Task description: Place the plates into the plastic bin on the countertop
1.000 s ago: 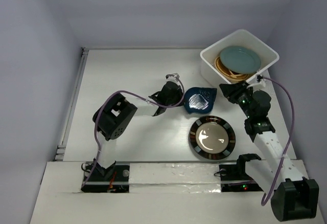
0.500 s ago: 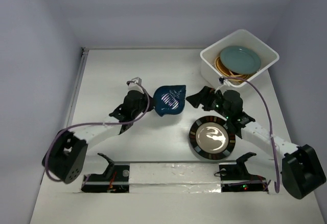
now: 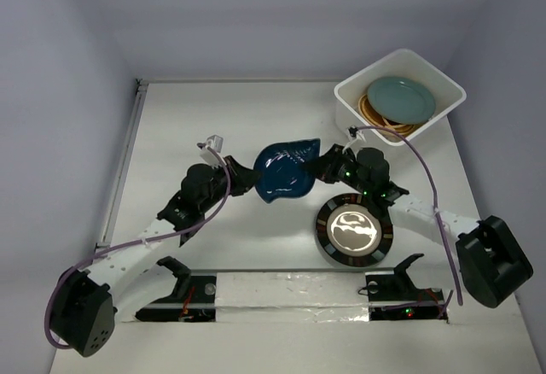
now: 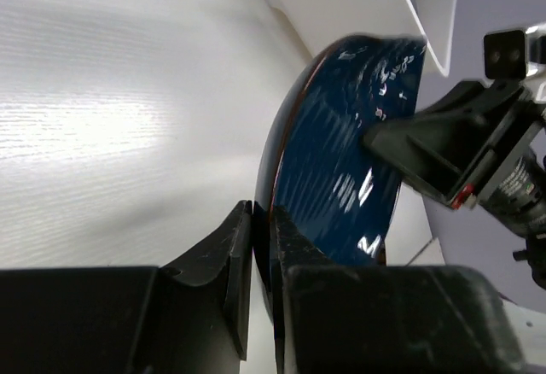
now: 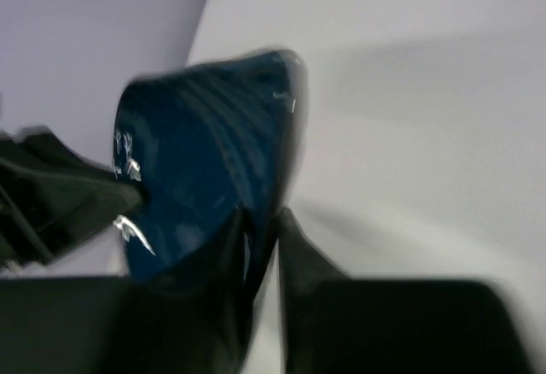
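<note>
Dark-blue leaf-shaped plate [image 3: 286, 169]: glossy glazed ware, veined ribs, pointed tip. Lifted and tilted above the middle of the countertop [image 3: 213, 118], apparently clear of it. Long axis from 8 to 2 o'clock, tip toward the plastic bin [image 3: 435, 71].

Left gripper [image 3: 247, 179]: at the plate's 8 o'clock, black fingers pinched tight on the rim.

Right gripper [image 3: 322, 167]: at 3 o'clock, fingers narrow and astride the opposite rim. Pinched or merely straddling, cannot tell through blur. Nearer the bin of the two, so probably a hand-over.

Bin: white smooth plastic, rounded corners, at 1 o'clock from the plate. Holding grey-blue round plate [image 3: 401, 98] over orange woven plate [image 3: 380, 120].

Black-rimmed round plate [image 3: 353, 230]: flat on countertop, at 5 o'clock.
</note>
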`<act>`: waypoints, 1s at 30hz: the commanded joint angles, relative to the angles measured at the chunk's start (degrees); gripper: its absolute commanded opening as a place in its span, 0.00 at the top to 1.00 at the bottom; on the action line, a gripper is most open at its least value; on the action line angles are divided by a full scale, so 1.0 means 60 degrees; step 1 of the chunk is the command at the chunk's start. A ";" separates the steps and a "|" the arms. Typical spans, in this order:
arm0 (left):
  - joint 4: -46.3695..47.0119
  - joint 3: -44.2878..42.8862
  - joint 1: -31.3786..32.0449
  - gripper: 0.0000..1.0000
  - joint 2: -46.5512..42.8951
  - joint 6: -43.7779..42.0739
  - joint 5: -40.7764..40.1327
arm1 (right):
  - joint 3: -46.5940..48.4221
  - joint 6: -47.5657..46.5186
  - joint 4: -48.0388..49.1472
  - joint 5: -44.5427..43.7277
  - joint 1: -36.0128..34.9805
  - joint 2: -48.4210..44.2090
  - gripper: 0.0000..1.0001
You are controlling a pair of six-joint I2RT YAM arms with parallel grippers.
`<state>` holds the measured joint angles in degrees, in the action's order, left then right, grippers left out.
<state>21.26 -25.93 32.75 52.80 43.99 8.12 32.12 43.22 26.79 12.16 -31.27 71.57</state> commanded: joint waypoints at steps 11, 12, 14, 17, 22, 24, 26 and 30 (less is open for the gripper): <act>0.0514 0.0103 0.0209 0.47 -0.0262 -0.0124 0.0887 | 0.3006 -0.0772 -0.2088 -0.2263 0.2638 -0.2011 1.00; 0.0558 0.0074 0.0370 0.46 -0.0042 -0.0139 0.0902 | 0.3287 -0.0817 -0.2309 -0.2175 0.3097 -0.1968 1.00; 0.0792 0.0002 0.1157 0.45 0.0688 -0.0139 0.0641 | 0.4148 -0.0963 -0.2893 -0.2217 0.3845 -0.1588 1.00; 0.1216 -0.0217 0.2096 0.45 0.1757 -0.0095 0.0158 | 0.4869 -0.1124 -0.3378 -0.2261 0.5047 -0.0858 1.00; 0.1175 -0.1182 0.3036 0.43 0.3924 -0.0562 -0.0342 | 0.6217 -0.0818 -0.3979 -0.2014 0.6702 0.0752 1.00; 0.1057 -0.1565 0.3212 0.42 0.4267 -0.0768 -0.0299 | 0.6715 -0.0831 -0.4258 -0.1618 0.6997 0.1337 1.00; 0.0954 -0.1974 0.3389 0.42 0.5434 -0.0943 -0.0153 | 0.7418 -0.0977 -0.4652 -0.1442 0.7217 0.1912 1.00; 0.1320 -0.2372 0.3726 0.39 0.6448 -0.0886 0.0170 | 0.8167 -0.1110 -0.5226 -0.1486 0.7320 0.3041 1.00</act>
<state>26.17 -37.85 54.06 89.34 40.25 8.01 75.40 36.18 -6.28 0.64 12.45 89.86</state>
